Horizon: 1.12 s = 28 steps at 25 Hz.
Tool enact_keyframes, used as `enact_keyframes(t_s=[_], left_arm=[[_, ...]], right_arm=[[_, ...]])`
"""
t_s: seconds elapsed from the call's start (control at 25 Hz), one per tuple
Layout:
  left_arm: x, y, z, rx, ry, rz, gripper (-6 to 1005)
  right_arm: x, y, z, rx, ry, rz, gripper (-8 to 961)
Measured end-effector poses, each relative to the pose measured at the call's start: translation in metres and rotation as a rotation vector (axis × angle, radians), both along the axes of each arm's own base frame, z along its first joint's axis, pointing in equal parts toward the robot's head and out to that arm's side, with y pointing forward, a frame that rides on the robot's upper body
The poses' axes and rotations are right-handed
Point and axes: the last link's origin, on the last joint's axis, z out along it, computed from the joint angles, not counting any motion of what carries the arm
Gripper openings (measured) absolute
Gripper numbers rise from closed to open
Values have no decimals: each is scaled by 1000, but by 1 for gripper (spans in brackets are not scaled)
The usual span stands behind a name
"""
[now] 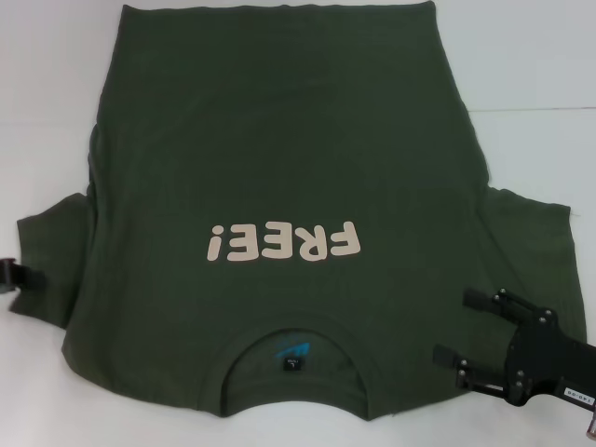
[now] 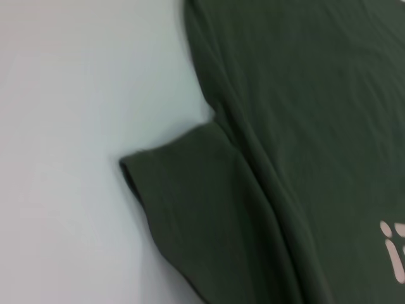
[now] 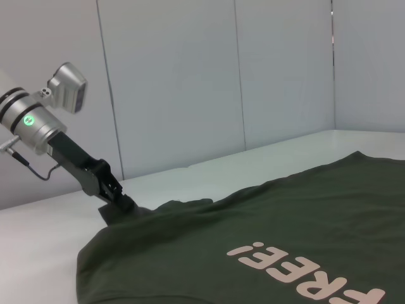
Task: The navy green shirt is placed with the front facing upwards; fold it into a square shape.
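Note:
The navy green shirt (image 1: 270, 149) lies flat and front-up on the white table, with its cream "FREE!" lettering (image 1: 282, 242) and collar (image 1: 293, 340) toward me. My left gripper (image 1: 14, 277) is at the outer edge of the left sleeve (image 1: 56, 251). The right wrist view shows its tip (image 3: 120, 201) against that sleeve edge. The left wrist view shows only the flat sleeve (image 2: 190, 190) and the shirt body (image 2: 304, 126). My right gripper (image 1: 463, 326) is open, over the shirt's right shoulder beside the right sleeve (image 1: 531, 242).
The white table (image 1: 37, 93) surrounds the shirt on the left, right and near side. The shirt's hem reaches the far edge of the head view. Grey wall panels (image 3: 177, 76) stand behind the table's far side.

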Motion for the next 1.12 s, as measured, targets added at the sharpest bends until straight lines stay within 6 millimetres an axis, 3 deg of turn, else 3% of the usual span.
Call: enact_keyframes(t_s=[0.48, 0.88, 1.12], left_arm=[[-5, 5, 44, 108, 42, 17, 36], [11, 16, 71, 138, 71, -19, 35], [27, 24, 72, 111, 36, -35, 34]], right_arm=[[0, 0, 0, 3, 1, -2, 920], [0, 1, 1, 7, 4, -4, 920], [0, 1, 1, 7, 4, -3, 919]])
